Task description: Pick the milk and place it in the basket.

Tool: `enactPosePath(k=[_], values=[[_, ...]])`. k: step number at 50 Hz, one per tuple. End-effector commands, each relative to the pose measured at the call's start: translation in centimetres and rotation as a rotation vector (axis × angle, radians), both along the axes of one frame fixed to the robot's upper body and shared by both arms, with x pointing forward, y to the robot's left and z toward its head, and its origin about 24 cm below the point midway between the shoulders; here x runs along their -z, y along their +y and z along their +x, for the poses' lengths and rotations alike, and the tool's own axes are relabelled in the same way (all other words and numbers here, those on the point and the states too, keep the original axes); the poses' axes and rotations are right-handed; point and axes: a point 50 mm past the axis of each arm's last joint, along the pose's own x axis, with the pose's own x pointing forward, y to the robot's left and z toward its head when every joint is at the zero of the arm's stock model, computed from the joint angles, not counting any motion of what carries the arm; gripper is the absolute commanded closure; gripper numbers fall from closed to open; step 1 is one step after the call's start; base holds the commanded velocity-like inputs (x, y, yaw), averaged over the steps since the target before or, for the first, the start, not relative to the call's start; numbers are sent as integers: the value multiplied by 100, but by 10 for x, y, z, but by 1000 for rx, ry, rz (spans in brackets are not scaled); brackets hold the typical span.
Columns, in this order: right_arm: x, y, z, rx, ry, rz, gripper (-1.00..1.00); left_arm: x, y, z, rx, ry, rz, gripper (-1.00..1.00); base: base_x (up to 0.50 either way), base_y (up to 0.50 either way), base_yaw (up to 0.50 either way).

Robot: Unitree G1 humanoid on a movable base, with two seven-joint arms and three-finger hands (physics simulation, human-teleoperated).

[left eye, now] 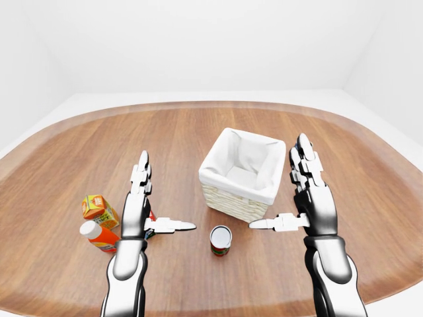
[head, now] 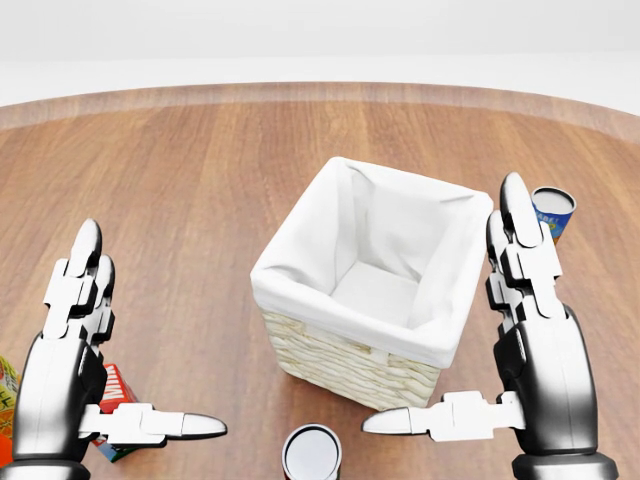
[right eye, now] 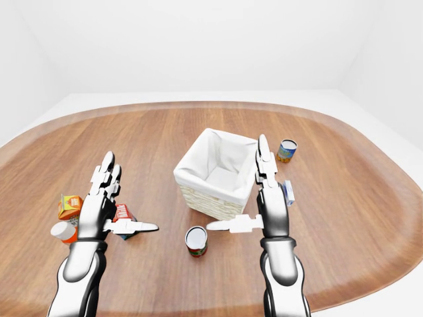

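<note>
Nearest, at the bottom of the head view: left hand (head: 75,380) at 7 o'clock and right hand (head: 530,360) at 5 o'clock, both raised palm-inward, fingers straight and pointing up the view, thumbs stretched toward each other. Fingers close together on both, nothing held, nothing touched.

Between the thumbs, at 6 o'clock on the bottom edge: red tomato can (right eye: 196,240), upright, pale top showing, cropped in the head view, whole in the right-eye view. Standing apart from both hands, near the basket's closest corner.

Half hidden behind the left hand: red milk carton (right eye: 123,213), on the wooden table (head: 190,180), peeking out at 3 o'clock of the left palm in the right-eye view. Not gripped. Upright or tipped: cannot tell, too much covered.

Farther toward 9 o'clock of the milk in the left-eye view: orange juice carton (left eye: 98,208), and just below it an orange bottle with a white cap (left eye: 98,236), lying tilted.

Middle of the table: woven basket (head: 345,360) with a white cloth liner (head: 385,250), square, turned corner-on, only liner visible inside.

At 3 o'clock of the right hand in the right-eye view: small blue-and-white carton (right eye: 288,193), partly hidden by the fingers.

Farthest, at 1 o'clock of the basket: blue-and-yellow can (right eye: 287,150), upright, well apart from it.
</note>
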Motion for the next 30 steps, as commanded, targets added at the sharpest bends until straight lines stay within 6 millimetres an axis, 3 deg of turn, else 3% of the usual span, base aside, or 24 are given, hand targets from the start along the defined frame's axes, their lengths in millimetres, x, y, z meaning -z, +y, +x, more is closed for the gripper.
enactPosePath(k=[1,11,20,30], values=[[0,-1,-2,6,-1,3,-100,1,0,0,-4,-2,5,-100,50,4,0],[1,-1,-2,2,4,7,-100,5,8,10,-64,-2,64,-100,7,0,0],[1,0,-2,-5,5,12,-100,4,36,32,-217,-51,169,-100,0,0,0],[1,1,-2,-6,7,11,-100,17,51,46,-273,3,228,-100,0,0,0]])
